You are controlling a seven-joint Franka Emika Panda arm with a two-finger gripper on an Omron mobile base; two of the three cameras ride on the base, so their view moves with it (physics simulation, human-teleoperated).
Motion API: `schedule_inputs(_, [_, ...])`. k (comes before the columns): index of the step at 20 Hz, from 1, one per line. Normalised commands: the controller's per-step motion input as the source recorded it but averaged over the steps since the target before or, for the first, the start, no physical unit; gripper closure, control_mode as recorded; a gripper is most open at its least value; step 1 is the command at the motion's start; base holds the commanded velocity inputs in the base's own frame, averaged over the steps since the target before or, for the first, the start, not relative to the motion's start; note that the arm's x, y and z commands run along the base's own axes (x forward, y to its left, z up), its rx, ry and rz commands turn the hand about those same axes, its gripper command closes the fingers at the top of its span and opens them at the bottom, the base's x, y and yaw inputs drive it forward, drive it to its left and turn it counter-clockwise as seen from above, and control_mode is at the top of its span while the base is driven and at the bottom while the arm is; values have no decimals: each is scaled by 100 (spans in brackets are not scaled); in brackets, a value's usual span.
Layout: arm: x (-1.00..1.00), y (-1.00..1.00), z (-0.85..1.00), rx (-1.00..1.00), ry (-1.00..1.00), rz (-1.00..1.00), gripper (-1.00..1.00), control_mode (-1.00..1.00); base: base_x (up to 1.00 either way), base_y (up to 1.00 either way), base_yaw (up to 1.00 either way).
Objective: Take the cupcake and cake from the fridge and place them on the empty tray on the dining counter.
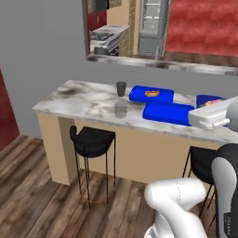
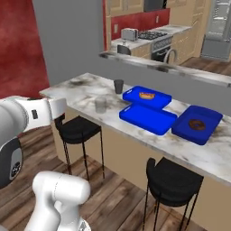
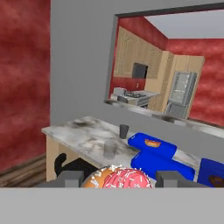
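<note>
We carried the cupcake [image 3: 124,179], pinched in our gripper [image 3: 119,180], toward the empty tray [image 2: 147,118] near the dining counter [image 2: 85,92] front edge.

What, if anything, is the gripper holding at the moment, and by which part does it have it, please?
The gripper holds the cupcake, one finger on each side of its pink-frosted top; the wrapper is hidden.

Both base views look forward and down from behind the arm, left and right, sharing the marble surface [image 1: 88,103] and its blue trays. The hand view faces that surface from farther forward, nearly level.
</note>
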Motion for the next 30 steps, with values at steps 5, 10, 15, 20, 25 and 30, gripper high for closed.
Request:
schedule_inputs(5, [0,0,0,0,0,0,100,100,11,-15,-24])
schedule_inputs(10, [0,0,0,0,0,0,100,100,28,-3,-25])
schedule_inputs(15, [0,0,0,0,0,0,100,100,50,14,-32])
schedule_inputs(20, [0,0,0,0,0,0,100,100,49,17,-33])
schedule_inputs(25, [0,0,0,0,0,0,100,100,42,32,-29])
schedule_inputs(30, [0,0,0,0,0,0,100,100,33,66,-20])
